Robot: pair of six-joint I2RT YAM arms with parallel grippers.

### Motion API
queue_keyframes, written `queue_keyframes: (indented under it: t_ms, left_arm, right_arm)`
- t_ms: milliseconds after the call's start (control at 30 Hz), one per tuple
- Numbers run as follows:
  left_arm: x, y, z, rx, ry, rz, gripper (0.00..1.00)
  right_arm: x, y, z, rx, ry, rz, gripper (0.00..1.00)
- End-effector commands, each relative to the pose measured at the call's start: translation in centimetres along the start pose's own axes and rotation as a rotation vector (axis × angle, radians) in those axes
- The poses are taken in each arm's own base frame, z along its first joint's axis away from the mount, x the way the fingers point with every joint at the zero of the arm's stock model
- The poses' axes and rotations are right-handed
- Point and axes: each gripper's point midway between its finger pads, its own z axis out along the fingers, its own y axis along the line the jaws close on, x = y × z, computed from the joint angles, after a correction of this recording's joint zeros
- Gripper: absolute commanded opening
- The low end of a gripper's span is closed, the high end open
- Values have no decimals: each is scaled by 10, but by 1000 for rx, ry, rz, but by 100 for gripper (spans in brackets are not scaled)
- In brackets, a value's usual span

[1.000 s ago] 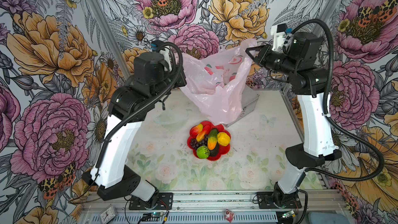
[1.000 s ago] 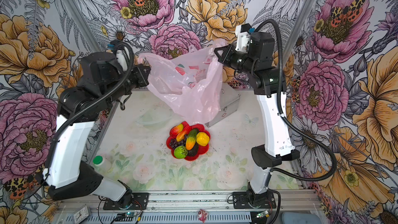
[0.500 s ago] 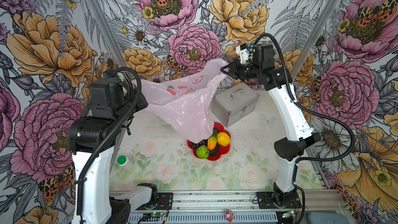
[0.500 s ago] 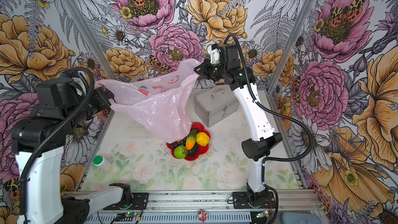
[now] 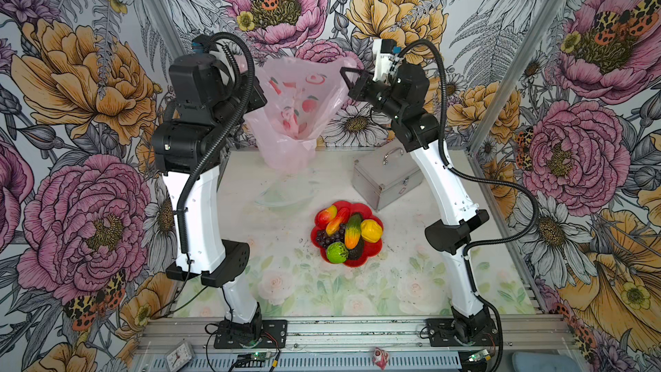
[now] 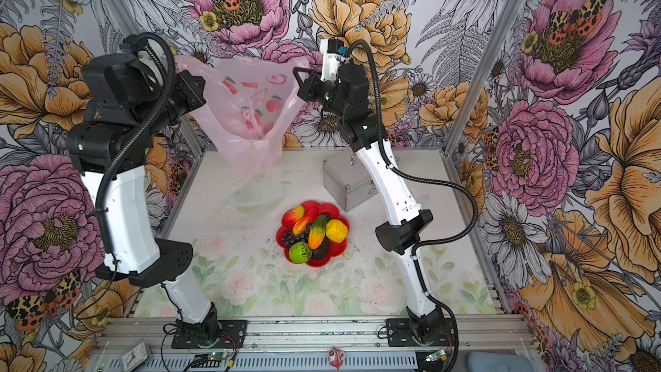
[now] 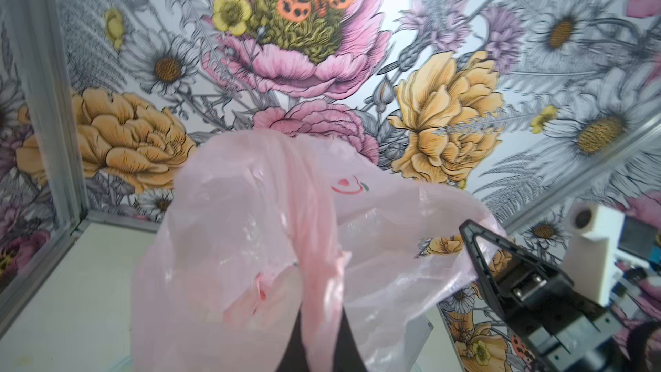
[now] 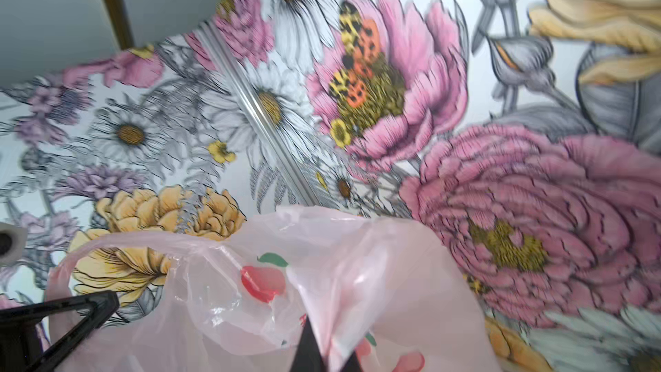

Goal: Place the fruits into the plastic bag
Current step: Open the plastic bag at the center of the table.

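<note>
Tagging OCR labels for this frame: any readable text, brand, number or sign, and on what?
No text here is legible.
Print on the plastic bag: red-green fruit pictures and a curved mark, no readable words.
Sticker on the metal case: too small to read.
Face of the small clock: too small to read.

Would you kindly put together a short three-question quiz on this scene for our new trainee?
1. True or false: the plastic bag lies flat on the table.
2. Where are the fruits? A: inside the bag; B: on the red dish; C: in the metal case.
3. What are the left jaws and the right jaws shut on?
Key: 1, false: both arms hold it up, mouth open. 2, B. 3, the plastic bag, one side each.
</note>
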Motion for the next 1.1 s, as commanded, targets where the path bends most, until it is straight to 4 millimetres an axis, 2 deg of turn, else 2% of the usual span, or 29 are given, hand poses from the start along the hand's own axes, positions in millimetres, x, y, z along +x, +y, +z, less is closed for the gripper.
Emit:
queue_keyframes:
  t_ms: [0,33,100,133,167,200,233,267,300,333,367,467,567,667,700,767,833,900,933,1000,1033,1067]
  left_arm:
    - [-30,-38,-55,47,-195,198,3]
    - [-24,-34,-62,35,-207,200,3]
    - [15,0,-50,-54,-117,130,4]
    - [45,29,-40,-123,-32,68,3]
    - [82,59,-30,-198,76,6,3]
    - [125,94,-23,-275,204,-84,2]
    - [176,121,-17,-306,358,-194,0]
    - [210,137,-16,-316,450,-282,0]
    - [235,146,-20,-326,510,-334,0]
    - [251,150,-24,-335,543,-339,0]
    - [256,152,-29,-343,545,-327,0]
    - [249,153,-38,-345,519,-313,0]
    - [229,150,-32,-323,493,-324,0]
    - [187,139,-15,-286,425,-295,0]
    - [164,132,-7,-261,385,-276,0]
    - [116,111,3,-200,291,-229,0]
    - [52,76,-5,-122,133,-128,0]
    - [0,34,-30,-57,-31,4,0]
    - [-19,14,-45,-38,-106,84,0]
    - [-36,-23,-72,0,-201,226,0]
    - [-34,-34,-78,10,-212,281,0]
    - [-25,-36,-78,3,-199,302,0]
  right_arm:
    - [-91,88,-56,-198,-213,-179,0]
    - [-68,76,-48,-174,-123,-169,0]
    - [-4,31,-32,-60,76,-101,0]
    - [56,-11,-27,42,218,-30,0]
    - [107,-43,-31,124,329,39,0]
    - [165,-73,-43,199,453,132,0]
    - [213,-92,-57,251,561,225,0]
    - [247,-99,-69,273,636,294,0]
    - [270,-100,-79,284,690,339,0]
    - [278,-97,-85,287,716,353,0]
    - [277,-91,-86,277,721,343,0]
    - [249,-80,-76,249,685,281,0]
    - [211,-62,-47,177,609,250,0]
    - [160,-30,-13,73,478,175,0]
    - [131,-14,-3,36,401,123,0]
    - [71,20,5,-35,227,29,0]
    - [10,55,-3,-102,22,-68,0]
    - [-31,83,-21,-166,-100,-133,0]
    - [-45,99,-32,-194,-134,-184,0]
    - [-50,120,-46,-219,-122,-290,0]
    - [-40,121,-47,-210,-77,-325,0]
    - [-26,115,-46,-188,-24,-338,0]
